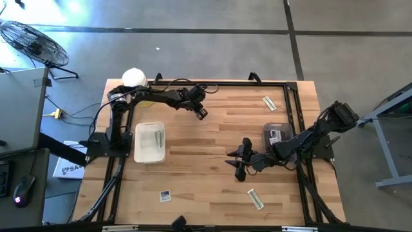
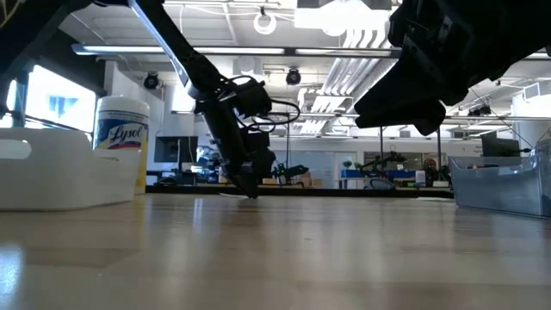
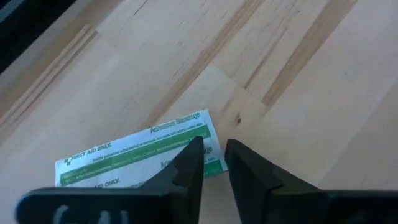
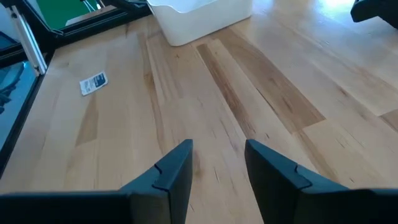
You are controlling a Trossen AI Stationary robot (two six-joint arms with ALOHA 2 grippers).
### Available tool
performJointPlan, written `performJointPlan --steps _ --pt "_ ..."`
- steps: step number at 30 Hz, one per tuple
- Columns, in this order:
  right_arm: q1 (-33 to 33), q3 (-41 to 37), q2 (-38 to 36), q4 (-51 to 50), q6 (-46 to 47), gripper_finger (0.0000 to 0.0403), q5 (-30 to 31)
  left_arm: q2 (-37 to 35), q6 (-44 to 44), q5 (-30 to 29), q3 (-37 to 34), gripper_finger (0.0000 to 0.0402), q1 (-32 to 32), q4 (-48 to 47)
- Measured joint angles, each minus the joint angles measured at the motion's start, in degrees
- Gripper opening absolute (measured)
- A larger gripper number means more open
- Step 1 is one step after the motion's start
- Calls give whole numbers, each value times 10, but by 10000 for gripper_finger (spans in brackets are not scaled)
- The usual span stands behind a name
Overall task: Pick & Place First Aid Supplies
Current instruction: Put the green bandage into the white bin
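We see the left tool (image 3: 214,165) low on the worktop (image 1: 212,135), fingers narrowly apart, 1 on the adhesive bandage strip (image 3: 137,155), none gripped. Right tool (image 4: 217,165) hovers open, empty, mid-worktop.

Bright, even light fills the scene. In the low view, ceiling lights (image 2: 344,17) behind the surface (image 2: 275,258) blow out to white glare, leaving the arms as dark silhouettes; the nearest stretch of wood is soft and reflects a pale sheen. In the right wrist view, glare whitens the wood beside the white bin (image 4: 205,15). The left wrist view's foreground is blurred.
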Motion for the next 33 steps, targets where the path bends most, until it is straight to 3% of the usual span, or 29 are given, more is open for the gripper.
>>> performJointPlan --steps 6,13,18,24,33 --pt "0 0 0 0 0 140 -2 1 -3 5 0 8 0 0" --pt "0 0 0 0 0 140 -2 -11 5 29 -1 11 0 -8" --pt "0 0 0 -14 11 140 -8 -59 41 62 -5 2 -15 -80" --pt "18 0 0 -24 34 140 13 -143 118 57 -4 1 -80 -168" --pt "47 1 0 -21 34 140 73 -267 159 19 -3 1 -242 -350"
